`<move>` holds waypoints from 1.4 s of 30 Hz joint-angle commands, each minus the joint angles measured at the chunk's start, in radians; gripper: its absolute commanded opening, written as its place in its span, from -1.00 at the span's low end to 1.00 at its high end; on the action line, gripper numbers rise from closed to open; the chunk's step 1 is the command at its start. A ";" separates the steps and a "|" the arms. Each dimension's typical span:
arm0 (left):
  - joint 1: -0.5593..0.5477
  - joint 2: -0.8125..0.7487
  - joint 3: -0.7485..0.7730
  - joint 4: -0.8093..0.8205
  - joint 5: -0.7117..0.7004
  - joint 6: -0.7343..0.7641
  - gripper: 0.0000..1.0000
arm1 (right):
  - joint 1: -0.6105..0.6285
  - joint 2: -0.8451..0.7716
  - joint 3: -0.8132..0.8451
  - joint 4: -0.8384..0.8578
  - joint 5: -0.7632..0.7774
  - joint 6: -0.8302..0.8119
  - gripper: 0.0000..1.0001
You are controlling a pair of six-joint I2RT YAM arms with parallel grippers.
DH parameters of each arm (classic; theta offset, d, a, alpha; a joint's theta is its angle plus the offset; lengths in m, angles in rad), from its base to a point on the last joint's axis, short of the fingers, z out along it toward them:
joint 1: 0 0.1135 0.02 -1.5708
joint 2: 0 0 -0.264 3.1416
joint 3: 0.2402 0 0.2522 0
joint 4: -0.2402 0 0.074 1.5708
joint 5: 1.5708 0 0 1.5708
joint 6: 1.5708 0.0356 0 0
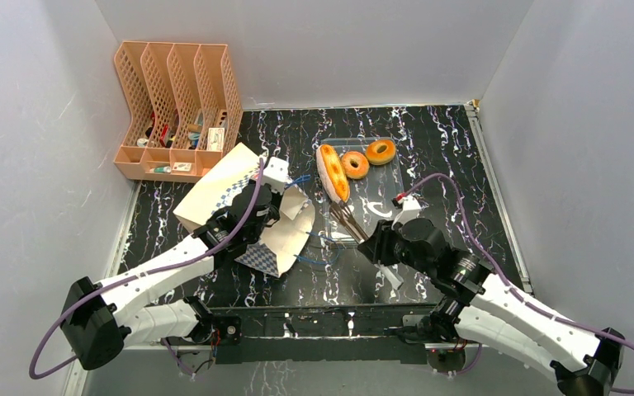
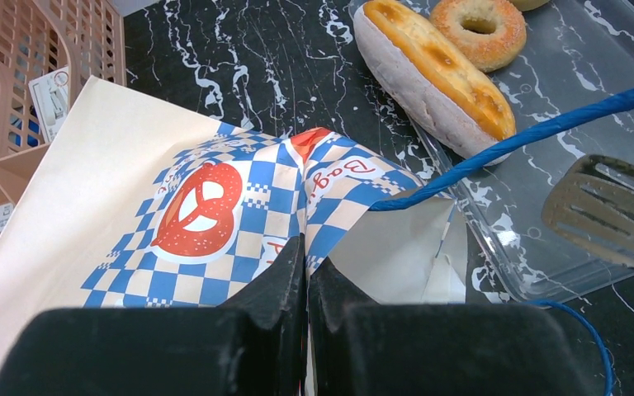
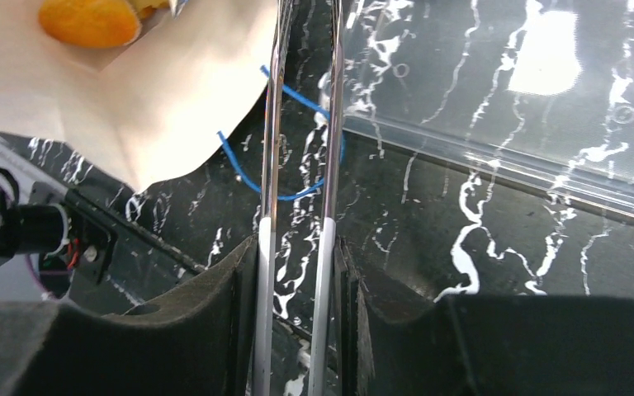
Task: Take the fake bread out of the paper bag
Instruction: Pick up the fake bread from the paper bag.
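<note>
The paper bag (image 1: 219, 191) lies on its side left of centre, its mouth facing right. My left gripper (image 1: 269, 214) is shut on the bag's checkered rim (image 2: 239, 206) at the mouth. The long golden loaf (image 1: 333, 172) and two glazed rings (image 1: 355, 164) (image 1: 380, 151) lie on the clear tray (image 1: 380, 202). My right gripper (image 1: 371, 239) is shut on the metal tongs (image 1: 347, 221), whose head is over the tray's near left corner. In the right wrist view an orange-brown bread piece (image 3: 89, 21) rests on the bag's paper (image 3: 157, 99), cut off by the frame edge.
A peach mesh file organizer (image 1: 177, 107) stands at the back left against the wall. Blue cord handles (image 1: 318, 247) trail on the black marbled table between bag and tray. Grey walls close in the table on three sides.
</note>
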 commanded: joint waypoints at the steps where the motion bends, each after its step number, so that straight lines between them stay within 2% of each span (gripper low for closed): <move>1: -0.006 0.020 0.050 0.031 -0.012 0.016 -1.00 | 0.060 0.007 0.081 0.050 -0.009 0.003 -0.46; 5: -0.006 0.039 0.070 0.037 -0.018 0.025 -1.00 | 0.164 0.038 0.081 0.072 0.054 0.034 -0.47; 13: -0.006 0.055 0.089 0.048 -0.024 0.044 -1.00 | 0.479 0.158 0.106 0.123 0.270 0.115 -0.48; 17: -0.006 0.032 0.080 0.047 0.006 0.047 -1.00 | 0.544 0.236 0.121 0.177 0.317 0.124 -0.48; 32: -0.006 -0.146 0.021 -0.025 0.117 0.048 -1.00 | 0.546 0.571 0.226 0.415 0.347 0.006 -0.50; 42: -0.005 -0.184 0.020 -0.108 0.157 0.032 -1.00 | 0.373 0.706 0.218 0.566 0.200 -0.052 -0.40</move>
